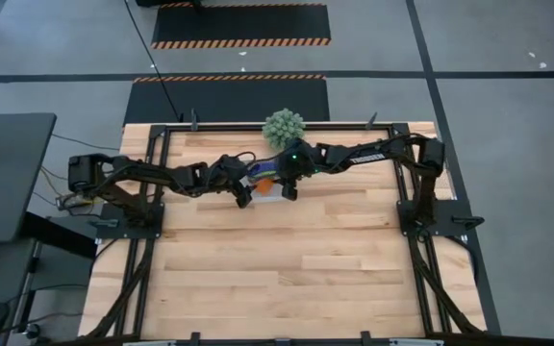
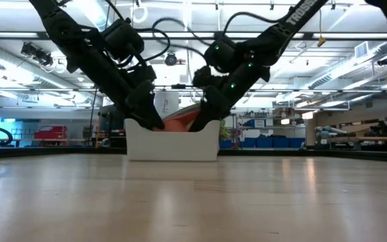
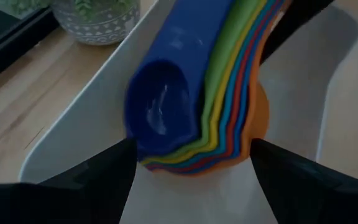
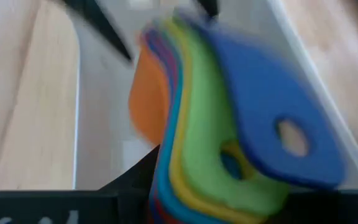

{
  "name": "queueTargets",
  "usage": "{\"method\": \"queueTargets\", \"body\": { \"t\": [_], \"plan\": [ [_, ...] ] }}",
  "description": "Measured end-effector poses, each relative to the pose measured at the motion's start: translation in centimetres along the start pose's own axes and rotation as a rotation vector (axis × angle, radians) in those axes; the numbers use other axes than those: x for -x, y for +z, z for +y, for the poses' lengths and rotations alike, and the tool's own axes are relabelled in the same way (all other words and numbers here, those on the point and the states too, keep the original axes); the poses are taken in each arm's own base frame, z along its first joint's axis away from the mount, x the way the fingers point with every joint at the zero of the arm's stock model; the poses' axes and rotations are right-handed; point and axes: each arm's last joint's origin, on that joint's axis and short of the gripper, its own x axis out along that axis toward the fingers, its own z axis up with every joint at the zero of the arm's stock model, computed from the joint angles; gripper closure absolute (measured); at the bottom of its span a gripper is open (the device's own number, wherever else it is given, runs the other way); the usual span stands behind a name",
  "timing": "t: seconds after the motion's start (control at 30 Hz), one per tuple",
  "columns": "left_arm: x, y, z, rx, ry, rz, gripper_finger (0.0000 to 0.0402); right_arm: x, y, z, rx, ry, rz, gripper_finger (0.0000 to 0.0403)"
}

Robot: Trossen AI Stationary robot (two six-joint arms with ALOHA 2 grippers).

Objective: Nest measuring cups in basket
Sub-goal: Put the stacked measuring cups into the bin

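The measuring cups (image 3: 197,93) sit nested in one stack, dark blue on top and orange (image 3: 260,112) underneath, inside the white basket (image 2: 173,144) at the table's far middle (image 1: 267,189). Their handles (image 4: 253,124) fan out toward my right gripper (image 1: 289,189), which is shut on that end. Above the basket rim the stack slants upward toward the right gripper (image 2: 203,121). My left gripper (image 3: 191,149) is open, and its fingers stand on either side of the stack's bowl end, low in the basket (image 2: 152,121). My left gripper has a finger (image 3: 114,165) close against the dark blue cup's bowl (image 3: 160,106), but whether it touches cannot be told. My right gripper holds the stack by its fanned handle end (image 4: 185,186), coming slanting down from the table's right. The handles themselves hide the fingers' contact. The handle end is raised, and the bowl end stays low in the basket.
A round spiky green plant (image 1: 284,126) in a patterned pot (image 3: 98,25) stands just beyond the basket at the far edge. Both arms meet above the basket. Bare wooden tabletop (image 1: 287,269) spreads toward the near edge.
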Motion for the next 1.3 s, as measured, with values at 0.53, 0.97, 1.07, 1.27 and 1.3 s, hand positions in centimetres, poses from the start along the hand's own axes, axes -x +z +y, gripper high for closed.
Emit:
{"method": "queueTargets", "body": {
  "t": [0.53, 0.97, 1.07, 1.27, 1.3],
  "plan": [
    [0.1, -0.1, -0.1, 0.003, -0.029, 0.019, 0.0084, -0.3, 0.3, -0.3, 0.01, -0.048, 0.174, 0.0266],
    [0.8, 0.3, 0.0, 0.032, -0.043, -0.003, 0.0084, 2.8, 1.3, -0.5, -0.052, -0.082, 0.269, 0.0258],
    [0.8, 0.3, 0.0, 0.033, -0.042, -0.004, 0.0084, 3.0, 1.2, -0.3, -0.051, -0.081, 0.297, 0.0258],
    [1.1, 0.7, -0.1, 0.037, -0.059, -0.03, 0.0084, 3.2, 0.9, -0.2, -0.069, -0.073, 0.336, 0.026],
    [1.0, 0.7, -0.1, 0.038, -0.071, -0.035, 0.0084, 3.2, 0.9, -0.2, -0.069, -0.072, 0.327, 0.026]
  ]
}}
